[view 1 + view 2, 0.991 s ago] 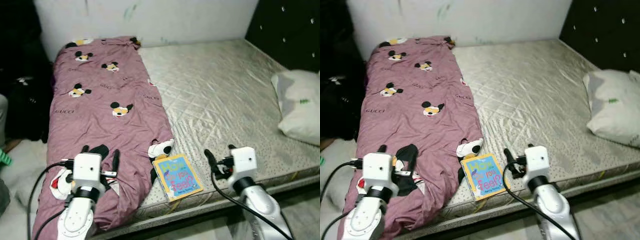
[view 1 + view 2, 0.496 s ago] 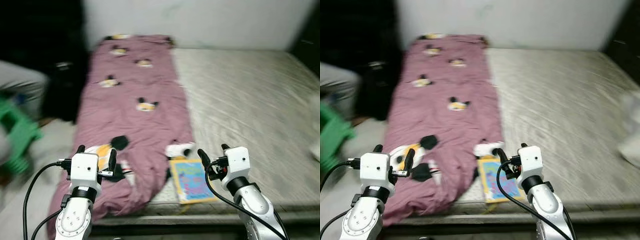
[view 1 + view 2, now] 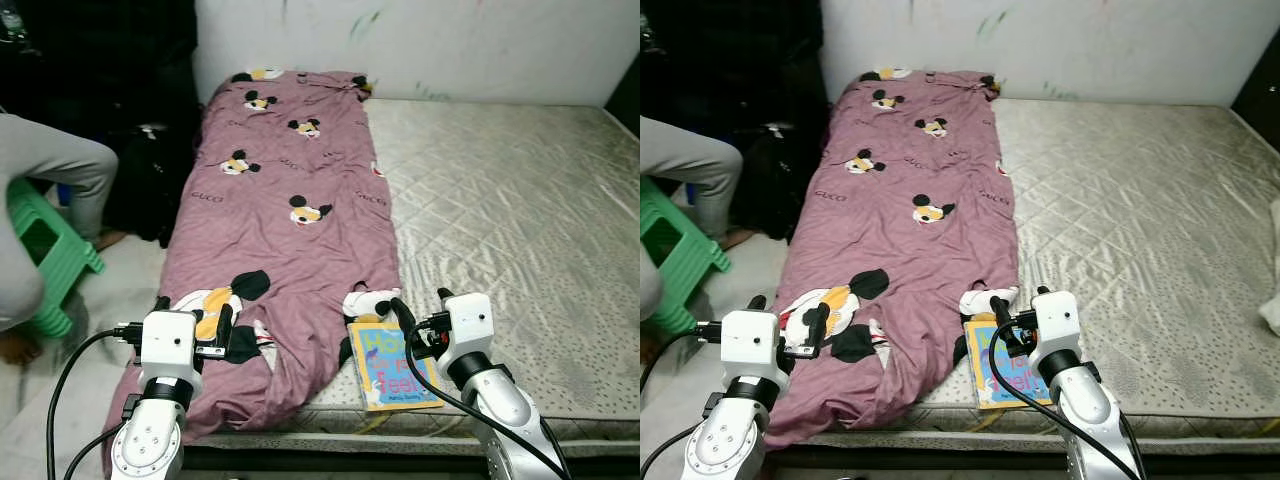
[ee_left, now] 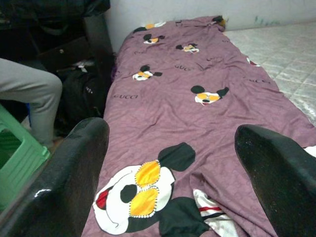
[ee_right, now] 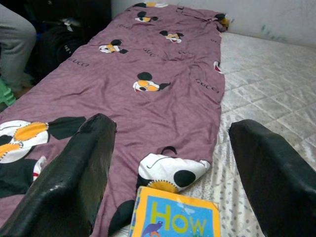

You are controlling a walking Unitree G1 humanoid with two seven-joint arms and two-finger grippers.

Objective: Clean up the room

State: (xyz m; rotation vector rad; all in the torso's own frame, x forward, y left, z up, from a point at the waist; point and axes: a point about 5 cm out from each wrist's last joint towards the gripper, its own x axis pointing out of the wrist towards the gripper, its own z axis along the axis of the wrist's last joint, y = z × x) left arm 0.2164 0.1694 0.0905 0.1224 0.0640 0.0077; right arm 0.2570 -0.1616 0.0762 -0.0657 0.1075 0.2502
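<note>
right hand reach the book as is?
Probably yes. The right hand hangs open just above the book at the mattress edge; nothing lies between them, and the purple blanket only borders its far corner.

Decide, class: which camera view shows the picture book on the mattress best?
The left eye view: the picture book lies whole at the mattress edge beside the purple Mickey Mouse blanket, cover almost unobstructed. In the right eye view the right pincer hides part of it. The right wrist view catches its top edge, reading "How".
</note>
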